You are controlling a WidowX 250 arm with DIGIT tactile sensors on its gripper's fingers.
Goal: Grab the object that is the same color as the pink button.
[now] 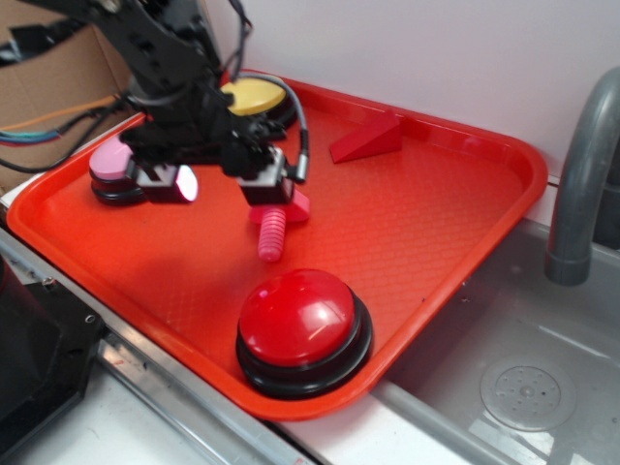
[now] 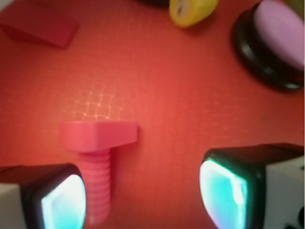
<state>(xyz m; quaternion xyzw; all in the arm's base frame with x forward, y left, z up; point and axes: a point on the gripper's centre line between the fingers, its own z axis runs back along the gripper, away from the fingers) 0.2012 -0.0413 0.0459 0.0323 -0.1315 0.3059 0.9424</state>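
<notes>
The pink bolt lies flat on the red tray, its head toward the back and its ribbed shaft toward the front. In the wrist view the bolt lies just inside the left finger, with a wide gap to the right finger. My gripper hovers low over it, open, its jaws far apart and holding nothing; it shows in the wrist view too. The pink button stands at the tray's left edge, partly behind the arm, and appears at the wrist view's top right.
A large red domed button sits at the tray's front edge. A yellow-topped button and a red wedge stand at the back. A yellow piece lies near the pink button. A sink and grey faucet are to the right.
</notes>
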